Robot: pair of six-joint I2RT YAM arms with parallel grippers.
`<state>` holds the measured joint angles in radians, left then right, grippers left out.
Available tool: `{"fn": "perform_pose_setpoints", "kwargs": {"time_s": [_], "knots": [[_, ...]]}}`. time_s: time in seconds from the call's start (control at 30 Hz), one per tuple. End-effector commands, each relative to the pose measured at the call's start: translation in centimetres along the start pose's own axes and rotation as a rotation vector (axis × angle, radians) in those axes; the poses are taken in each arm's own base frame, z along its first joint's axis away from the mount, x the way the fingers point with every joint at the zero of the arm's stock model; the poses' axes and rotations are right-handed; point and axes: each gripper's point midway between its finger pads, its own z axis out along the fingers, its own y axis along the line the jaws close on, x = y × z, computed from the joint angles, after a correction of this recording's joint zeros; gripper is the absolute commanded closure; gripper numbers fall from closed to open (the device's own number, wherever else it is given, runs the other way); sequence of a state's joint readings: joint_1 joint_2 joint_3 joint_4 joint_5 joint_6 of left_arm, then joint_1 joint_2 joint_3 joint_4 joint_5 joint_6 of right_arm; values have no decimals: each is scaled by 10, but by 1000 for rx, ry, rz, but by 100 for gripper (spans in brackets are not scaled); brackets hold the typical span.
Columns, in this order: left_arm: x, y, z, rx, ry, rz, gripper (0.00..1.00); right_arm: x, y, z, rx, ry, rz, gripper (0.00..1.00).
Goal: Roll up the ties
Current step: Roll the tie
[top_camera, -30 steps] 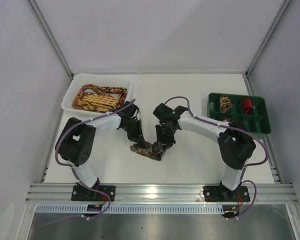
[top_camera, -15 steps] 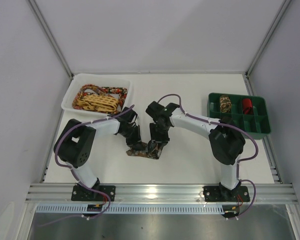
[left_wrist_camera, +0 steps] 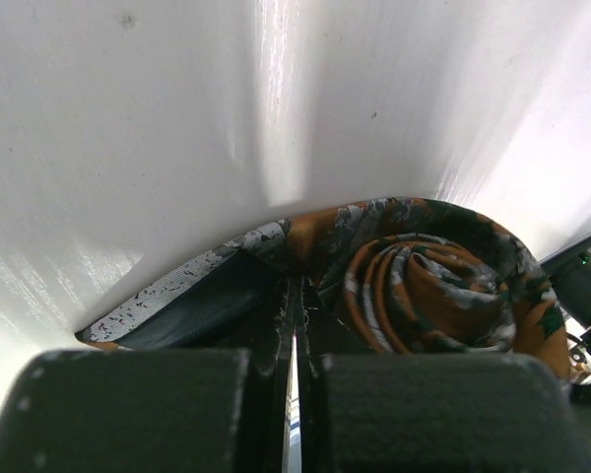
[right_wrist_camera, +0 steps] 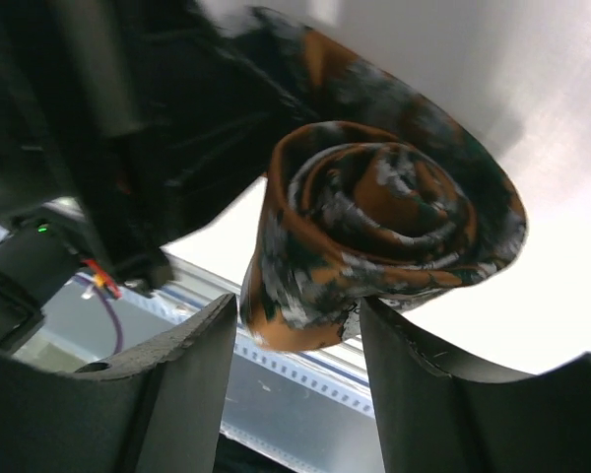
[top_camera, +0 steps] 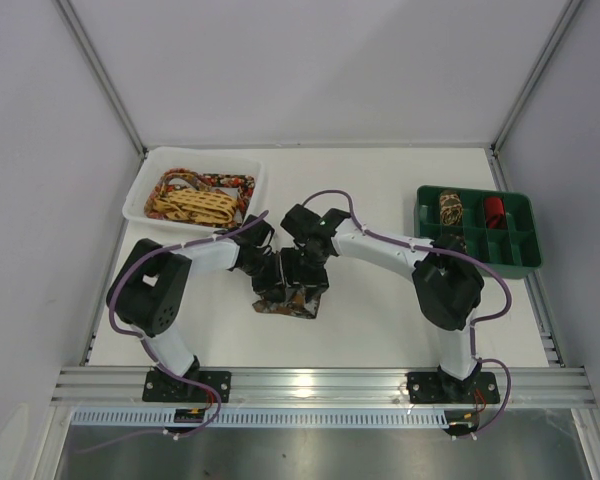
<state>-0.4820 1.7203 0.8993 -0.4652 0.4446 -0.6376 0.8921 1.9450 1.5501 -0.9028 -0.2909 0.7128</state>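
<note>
A dark brown and orange mottled tie [top_camera: 285,307] lies on the white table between both grippers, wound into a coil [right_wrist_camera: 384,207] with a short flat tail. The coil [left_wrist_camera: 424,286] sits just right of my left gripper [left_wrist_camera: 295,286], which is shut, its tips pinching the fabric where the tail meets the coil. My right gripper [right_wrist_camera: 297,315] is open, its jaws on either side of the coil's lower edge with a gap on the left. From above, the left gripper [top_camera: 270,285] and right gripper [top_camera: 302,283] stand close together over the tie.
A white bin [top_camera: 140,195] at the back left holds loose ties, a yellow lattice one [top_camera: 195,205] on top. A green divided tray [top_camera: 520,255] at the right holds a brown rolled tie [top_camera: 450,208] and a red one [top_camera: 493,210]. An aluminium rail [top_camera: 320,380] runs along the near edge.
The right arm swung left toward the left gripper and its jaws opened off the coil. The left gripper closed fully on the tie and shifted slightly.
</note>
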Motion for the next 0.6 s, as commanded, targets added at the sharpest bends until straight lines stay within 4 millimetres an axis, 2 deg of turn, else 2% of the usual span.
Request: {"fn": "perform_pose_setpoints", "kwargs": {"time_s": [0.0,0.17,0.43,0.57], "knots": [[-6,-6,-10,-4,-46,31,100,-12,31,-7,-134,-47,-73,41],[-13,-3,-22,-55,-94,45,98,-16,45,6,-249,-47,-88,40],[-22,20,-44,-175,-156,10,78,-18,42,28,-338,-36,-72,40],[-27,32,-58,-213,-203,-9,78,-17,42,36,-388,-40,-83,40]]}}
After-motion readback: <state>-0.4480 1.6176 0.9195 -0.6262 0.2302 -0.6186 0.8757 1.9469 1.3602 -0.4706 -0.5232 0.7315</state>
